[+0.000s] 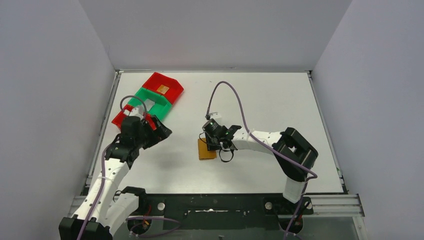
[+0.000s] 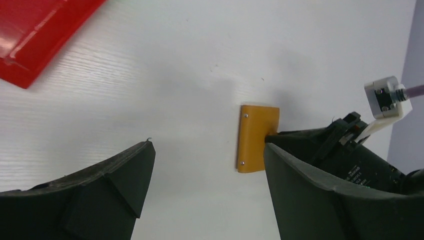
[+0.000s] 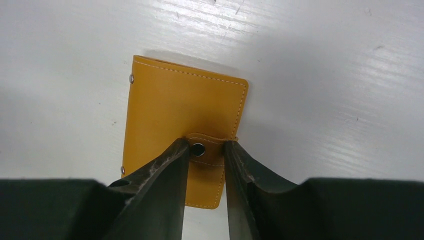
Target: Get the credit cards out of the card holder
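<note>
The card holder (image 3: 180, 105) lies folded shut on the table (image 3: 325, 75), the right end effector (image 3: 206, 156) pinching its snap tab (image 3: 210, 141) and the left end effector (image 2: 207, 155) gaping empty, so unsnapping and pulling cards seem left, though what looks like an orange-brown card (image 1: 162, 89) sits in the red bin (image 1: 172, 81).

A white, faintly grained tabletop (image 1: 270, 100) fills mid-frame, boxed by plain pale grey walls (image 1: 215, 30) at left, back and right. Light is soft and even.
</note>
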Robot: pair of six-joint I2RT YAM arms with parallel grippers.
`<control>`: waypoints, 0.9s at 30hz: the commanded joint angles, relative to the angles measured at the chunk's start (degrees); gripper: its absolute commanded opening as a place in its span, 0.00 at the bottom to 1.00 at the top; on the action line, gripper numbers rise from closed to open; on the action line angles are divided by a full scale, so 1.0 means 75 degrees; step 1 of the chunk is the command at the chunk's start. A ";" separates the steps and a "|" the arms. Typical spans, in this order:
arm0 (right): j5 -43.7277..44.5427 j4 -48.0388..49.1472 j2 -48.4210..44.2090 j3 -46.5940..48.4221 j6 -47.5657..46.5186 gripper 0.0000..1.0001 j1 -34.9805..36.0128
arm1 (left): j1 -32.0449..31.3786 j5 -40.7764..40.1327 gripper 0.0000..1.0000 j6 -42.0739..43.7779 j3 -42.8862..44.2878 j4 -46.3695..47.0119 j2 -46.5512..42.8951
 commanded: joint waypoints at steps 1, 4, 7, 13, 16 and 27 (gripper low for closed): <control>0.0303 0.0289 -0.0083 -0.0086 0.0164 0.25 0.0076 | -0.0091 0.1764 0.77 0.0104 -0.0447 0.1248 0.0336; 0.0163 0.0436 -0.0142 -0.0140 0.0130 0.18 0.0073 | -0.0551 0.1760 0.75 -0.0051 -0.0718 0.1611 0.0510; 0.0037 0.0507 -0.0193 -0.0164 0.0152 0.17 0.0070 | -0.1140 0.1371 0.75 -0.0279 -0.0836 0.1967 0.0712; -0.0055 0.0631 -0.0255 -0.0241 0.0099 0.14 0.0073 | -0.1979 0.0627 0.75 -0.0653 -0.0885 0.2575 0.1589; -0.0213 0.0816 -0.0341 -0.0367 0.0082 0.14 0.0070 | -0.2235 0.0414 0.75 -0.0766 -0.0857 0.2847 0.1981; -0.0672 0.0910 -0.0315 -0.0390 0.0223 0.14 0.0051 | -0.2498 0.0214 0.74 -0.1195 -0.1220 0.3661 0.2580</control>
